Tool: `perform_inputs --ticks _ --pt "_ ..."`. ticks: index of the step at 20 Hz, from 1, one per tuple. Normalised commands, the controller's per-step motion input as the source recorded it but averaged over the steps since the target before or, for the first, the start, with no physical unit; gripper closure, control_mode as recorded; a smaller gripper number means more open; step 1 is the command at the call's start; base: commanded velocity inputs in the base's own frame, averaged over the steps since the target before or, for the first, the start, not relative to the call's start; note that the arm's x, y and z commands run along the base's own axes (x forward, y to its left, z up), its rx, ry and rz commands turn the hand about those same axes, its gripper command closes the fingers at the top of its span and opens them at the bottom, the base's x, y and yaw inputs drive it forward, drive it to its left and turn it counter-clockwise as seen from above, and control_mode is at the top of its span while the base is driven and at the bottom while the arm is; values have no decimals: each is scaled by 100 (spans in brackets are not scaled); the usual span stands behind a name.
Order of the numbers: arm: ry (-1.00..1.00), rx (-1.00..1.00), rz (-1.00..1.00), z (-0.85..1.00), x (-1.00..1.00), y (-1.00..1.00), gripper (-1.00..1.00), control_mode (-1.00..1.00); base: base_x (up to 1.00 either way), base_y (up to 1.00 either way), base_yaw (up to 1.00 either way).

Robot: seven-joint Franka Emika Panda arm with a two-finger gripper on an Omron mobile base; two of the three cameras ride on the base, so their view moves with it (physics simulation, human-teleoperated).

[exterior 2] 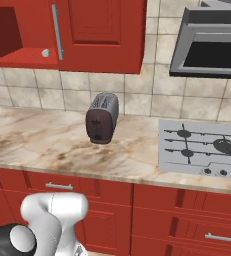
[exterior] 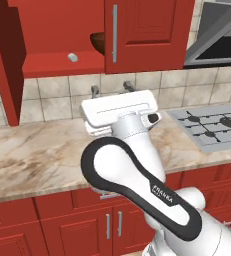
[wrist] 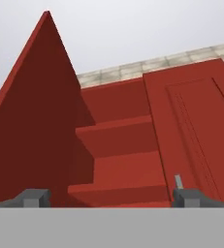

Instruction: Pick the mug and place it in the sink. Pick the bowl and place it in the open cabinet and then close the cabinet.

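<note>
The bowl [exterior: 98, 43] sits inside the cabinet [exterior: 142, 35], on the red lower shelf at its right side; just a dark brown curved sliver of it shows past the edge of the closed right door, the rest hidden behind that door. The cabinet's left door [exterior: 7, 60] stands swung open toward the room. A small pale cylinder [exterior: 73, 57] rests near the front edge of the same shelf, left of the bowl and apart from it.

In the hand view the gripper [wrist: 111, 197] faces the open cabinet interior, its two dark fingertips [wrist: 33, 197] spread wide at the bottom corners with nothing between them.

The one readable mark is "FRANKA", printed in white on the dark band of the robot arm [exterior: 137, 185].

Below the cabinet runs a beige tiled backsplash and a marbled tan counter [exterior 2: 47, 145]. A dark toaster [exterior 2: 102, 119] stands on it near the wall, mostly hidden by the arm in the left base view. To the right lie a grey gas hob [exterior 2: 202, 147] and, above it, a grey extractor hood [exterior 2: 209, 45], cut off by the frame. Red base cabinets [exterior 2: 152, 215] with short silver handles line the front.
</note>
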Motion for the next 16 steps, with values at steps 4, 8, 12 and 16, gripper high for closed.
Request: perform_inputs --ticks 4,8,12,16 --pt "1 0 -13 -1 -3 91 -100 -100 0 0 0" --pt "0 0 -12 0 -16 74 -100 -100 0 0 0" --pt "0 1 -18 0 -57 48 -100 -100 0 0 0" --pt "0 2 -21 0 -50 48 -100 -100 0 0 0"
